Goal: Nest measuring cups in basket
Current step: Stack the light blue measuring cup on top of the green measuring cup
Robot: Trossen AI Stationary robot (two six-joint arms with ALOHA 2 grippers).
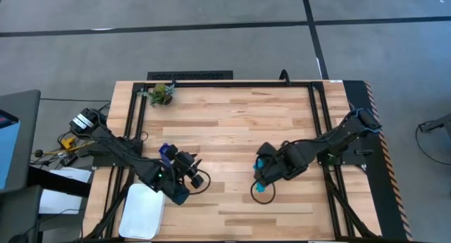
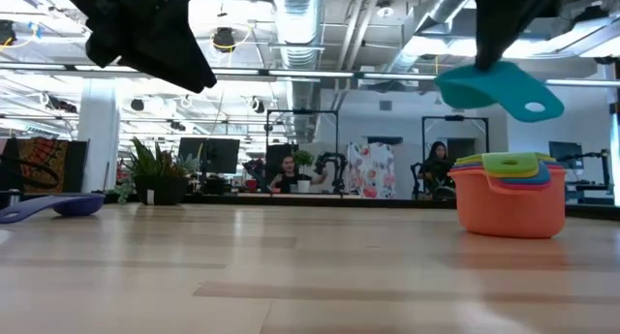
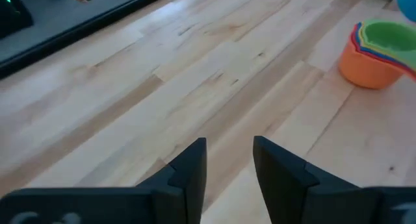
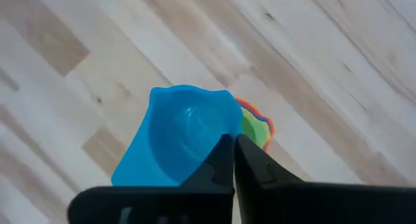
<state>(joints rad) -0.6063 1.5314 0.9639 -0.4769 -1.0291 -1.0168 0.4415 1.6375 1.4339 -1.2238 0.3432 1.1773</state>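
Smooth plastic measuring cups (image 2: pixel 511 194) on a matt pale wood table (image 1: pixel 232 123).

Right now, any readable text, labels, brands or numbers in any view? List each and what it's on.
None readable.
Light blue measuring cup in the right gripper: no marking shows.
Nested stack of measuring cups: no marking shows.
Basket: plain white.
Screens in the room behind the table: too blurred to read.

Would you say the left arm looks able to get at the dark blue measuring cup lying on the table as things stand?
Probably yes. The dark blue cup lies alone on bare wood, nothing on it, and the left gripper is open and empty. The right gripper is busy apart, holding the light blue cup over the stack.
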